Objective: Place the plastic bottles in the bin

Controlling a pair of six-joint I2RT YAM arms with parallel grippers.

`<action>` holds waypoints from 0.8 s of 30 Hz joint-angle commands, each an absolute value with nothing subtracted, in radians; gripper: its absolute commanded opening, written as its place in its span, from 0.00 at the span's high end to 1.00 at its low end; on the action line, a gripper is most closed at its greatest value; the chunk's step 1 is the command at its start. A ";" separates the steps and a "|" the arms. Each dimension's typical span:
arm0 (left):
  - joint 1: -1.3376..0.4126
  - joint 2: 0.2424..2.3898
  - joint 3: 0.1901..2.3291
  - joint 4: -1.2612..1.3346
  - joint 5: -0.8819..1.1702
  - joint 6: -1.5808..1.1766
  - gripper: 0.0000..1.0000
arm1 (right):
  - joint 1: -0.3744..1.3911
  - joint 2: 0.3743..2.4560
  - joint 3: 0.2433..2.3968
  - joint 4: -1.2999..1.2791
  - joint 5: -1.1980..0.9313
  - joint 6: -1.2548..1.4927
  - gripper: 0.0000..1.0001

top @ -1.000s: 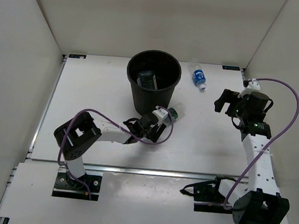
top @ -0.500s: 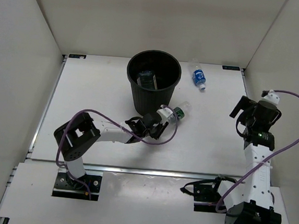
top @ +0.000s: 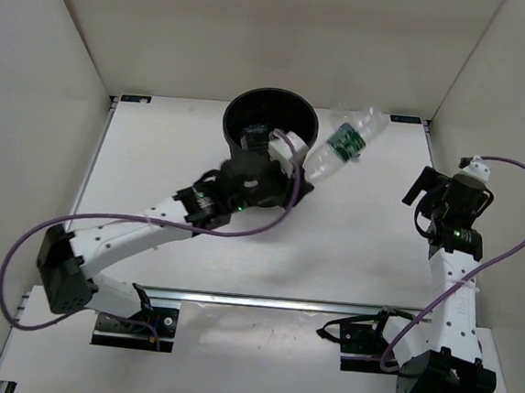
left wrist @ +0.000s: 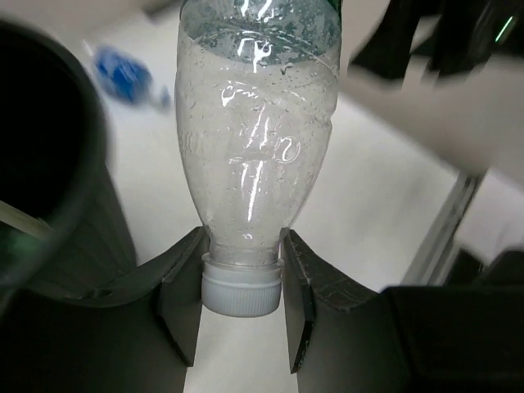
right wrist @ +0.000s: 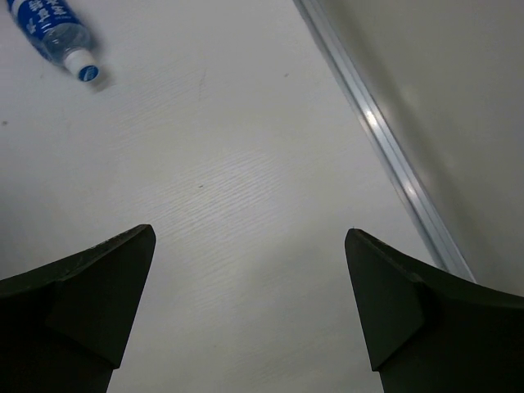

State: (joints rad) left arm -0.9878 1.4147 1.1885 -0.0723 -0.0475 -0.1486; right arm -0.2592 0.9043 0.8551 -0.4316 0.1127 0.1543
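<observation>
Within the last second the left gripper (top: 299, 175) had lifted the green-labelled bottle (top: 345, 144) off the table (top: 156, 150) and swung it up to the bin (top: 229, 111), just right of the rim. It was not yet over the opening, so the release remained. The left wrist view showed the jaws closed on the neck at the white cap (left wrist: 241, 288). The top view hid the blue-labelled bottle (right wrist: 47, 27) behind the raised one; the right wrist view showed it lying right of the bin. The right gripper (right wrist: 250, 233) stood wide open and empty, well right of the bin.
</observation>
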 commanded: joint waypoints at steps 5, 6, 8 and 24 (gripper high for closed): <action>-0.784 1.301 1.331 -0.041 -0.100 -0.169 0.96 | -0.079 1.087 1.014 -0.385 -0.014 0.114 0.01; -0.740 1.314 1.357 -0.044 -0.104 -0.172 0.97 | -0.055 1.132 1.035 -0.384 -0.008 0.101 0.01; -0.709 1.373 1.393 -0.058 -0.113 -0.175 0.97 | -0.014 1.187 1.113 -0.373 -0.003 0.095 0.00; -0.618 1.608 1.460 -0.081 -0.147 -0.176 0.71 | -0.061 1.693 1.520 -0.244 -0.150 -0.015 0.01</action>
State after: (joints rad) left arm -0.6064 1.6760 1.4597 -0.1158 -0.1295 -0.1806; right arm -0.0509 1.6470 1.4475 -0.3000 -0.1234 0.0158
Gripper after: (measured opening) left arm 0.493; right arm 0.993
